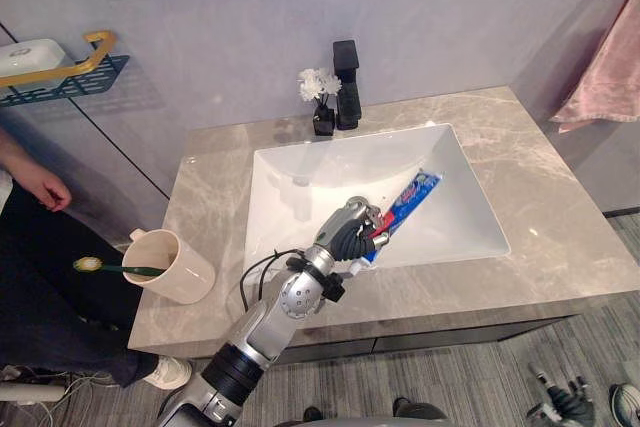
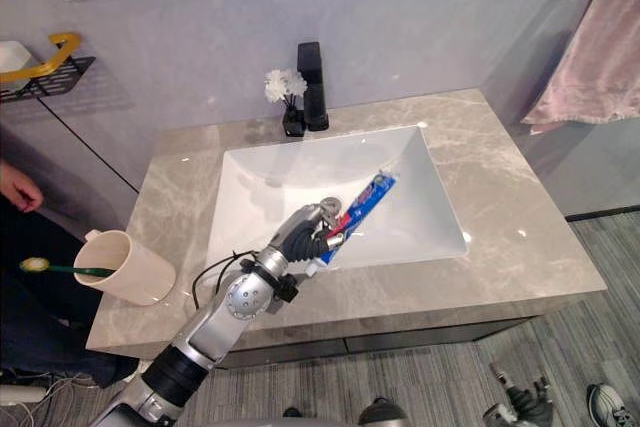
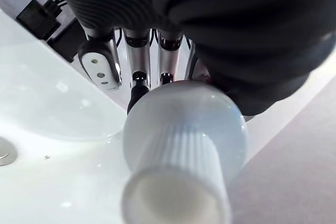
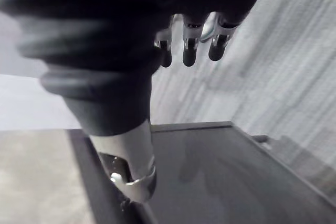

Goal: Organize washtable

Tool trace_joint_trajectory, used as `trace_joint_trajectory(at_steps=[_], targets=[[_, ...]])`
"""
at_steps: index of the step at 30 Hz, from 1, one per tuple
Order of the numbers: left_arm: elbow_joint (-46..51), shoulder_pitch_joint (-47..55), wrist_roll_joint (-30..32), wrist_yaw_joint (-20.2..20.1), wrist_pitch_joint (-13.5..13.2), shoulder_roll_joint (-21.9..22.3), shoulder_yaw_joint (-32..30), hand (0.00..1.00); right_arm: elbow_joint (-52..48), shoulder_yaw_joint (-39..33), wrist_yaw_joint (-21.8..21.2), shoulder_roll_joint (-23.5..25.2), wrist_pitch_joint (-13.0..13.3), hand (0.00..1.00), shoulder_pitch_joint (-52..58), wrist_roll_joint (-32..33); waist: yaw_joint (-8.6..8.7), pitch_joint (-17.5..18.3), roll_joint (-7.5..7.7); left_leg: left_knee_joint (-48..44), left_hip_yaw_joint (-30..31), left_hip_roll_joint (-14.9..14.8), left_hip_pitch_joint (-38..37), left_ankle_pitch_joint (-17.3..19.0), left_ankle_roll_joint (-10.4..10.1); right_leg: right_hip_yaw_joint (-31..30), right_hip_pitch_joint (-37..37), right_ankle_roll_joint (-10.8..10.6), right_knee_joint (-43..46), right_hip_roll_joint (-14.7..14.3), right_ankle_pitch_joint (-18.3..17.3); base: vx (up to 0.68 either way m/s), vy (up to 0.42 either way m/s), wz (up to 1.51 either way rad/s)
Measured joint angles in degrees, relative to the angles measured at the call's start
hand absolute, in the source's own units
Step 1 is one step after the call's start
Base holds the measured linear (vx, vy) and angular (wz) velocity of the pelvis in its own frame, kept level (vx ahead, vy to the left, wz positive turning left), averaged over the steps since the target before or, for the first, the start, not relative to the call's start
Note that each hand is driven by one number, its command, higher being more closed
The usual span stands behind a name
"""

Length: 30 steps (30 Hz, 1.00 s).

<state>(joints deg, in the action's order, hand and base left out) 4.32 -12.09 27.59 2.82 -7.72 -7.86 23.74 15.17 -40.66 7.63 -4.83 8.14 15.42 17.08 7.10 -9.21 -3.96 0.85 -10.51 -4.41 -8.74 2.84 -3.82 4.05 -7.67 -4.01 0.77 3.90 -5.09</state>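
The left hand [image 1: 347, 234] reaches into the front of the white sink [image 1: 330, 172]. Its fingers [image 3: 137, 51] are curled round the lower end of the toothpaste tube [image 1: 412, 197]. The tube (blue and red, with a ribbed white cap [image 3: 181, 182] that looms close in the left wrist view) slants up from the grip towards the back right of the sink. Its far end seems to rest on the sink's inner slope, though the angle leaves that unsure.

On the marble table [image 1: 540, 177], at its front left corner, stands a cream cup [image 1: 175, 267]. A green toothbrush [image 1: 115, 268] pokes out of it past the table's edge. The sink's left rim and a stretch of table lie between the cup and the hand.

Behind the sink are a black faucet [image 1: 346, 87] and, just beside it on the left, a small dark vase of white flowers [image 1: 320, 87]. A pink towel [image 1: 612, 67] hangs on the wall at the right. A wire shelf [image 1: 60, 77] with a gold rail is fixed to the wall at the left. Below the shelf a person's hand [image 1: 42, 187] shows.

The right hand [image 1: 560, 402] hangs low beside the table, over the floor, with its fingers [image 4: 189, 51] loosely extended and holding nothing.
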Motion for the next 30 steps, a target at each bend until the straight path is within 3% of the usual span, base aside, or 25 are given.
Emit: trace_joint_trajectory(at_steps=[8, 12, 16, 19, 26, 30], targets=[[7.34, 5.50, -0.52, 0.90, -0.03, 0.79, -6.85, 1.00, -21.64, 0.00, 0.15, -0.24, 0.60, 0.00, -0.10, -2.72, -0.17, 0.29, -0.02, -1.28, -2.39, -0.73, 0.24, 1.65, 0.07, -2.78, 1.75, 0.21, 0.56, -1.19, 0.22, -0.04, -0.007, -0.18], [9.17, 6.49, -1.73, 0.87, -0.03, 0.02, -8.75, 1.00, -29.10, 2.16, -2.12, -6.84, 2.87, 0.00, -2.40, -1.85, -0.15, 1.15, 0.14, -1.36, -2.29, -0.66, 0.51, 1.67, 0.09, -2.88, 2.01, 0.33, 0.59, -1.26, 0.38, 0.00, -0.001, -0.02], [11.53, 6.71, -3.45, 0.71, -0.10, -1.08, -8.81, 1.00, -30.36, 8.46, -5.95, -14.91, 6.21, 0.00, -9.90, 3.13, -0.55, 2.19, 0.85, -1.69, -1.39, -0.59, 1.09, 1.65, 0.11, -2.09, 1.70, 0.34, 0.50, -1.22, 0.48, 0.01, -0.013, 0.10], [12.65, 6.87, -4.72, 0.41, -0.37, -1.15, -8.66, 1.00, -30.36, 12.05, -8.06, -17.61, 6.81, 0.00, -12.33, 6.85, -1.60, 2.31, 0.67, -1.79, 0.14, -0.46, 1.23, 1.62, 0.15, -0.68, 0.98, 0.34, 0.04, -0.96, 0.48, -0.02, -0.014, 0.25], [13.31, 7.44, -6.34, 0.58, -0.36, -1.86, -8.37, 1.00, -30.07, 27.13, -11.60, -18.25, 6.63, 0.00, -19.89, 15.09, -2.05, 4.37, 0.09, -1.86, 2.91, 0.38, 2.42, 1.22, 0.65, 2.27, 0.00, 0.33, -0.91, -0.24, 0.50, 0.00, -0.003, 0.22], [13.31, 6.46, -6.73, 1.05, -0.35, -1.76, -7.49, 1.00, -29.90, 33.16, -13.37, -18.07, 4.93, 0.00, -20.82, 16.80, -3.13, 4.69, 0.03, -1.84, 3.77, 0.72, 2.45, 1.05, 0.89, 3.43, -0.41, 0.31, -0.93, 0.20, 0.51, 0.00, 0.002, 0.13]])
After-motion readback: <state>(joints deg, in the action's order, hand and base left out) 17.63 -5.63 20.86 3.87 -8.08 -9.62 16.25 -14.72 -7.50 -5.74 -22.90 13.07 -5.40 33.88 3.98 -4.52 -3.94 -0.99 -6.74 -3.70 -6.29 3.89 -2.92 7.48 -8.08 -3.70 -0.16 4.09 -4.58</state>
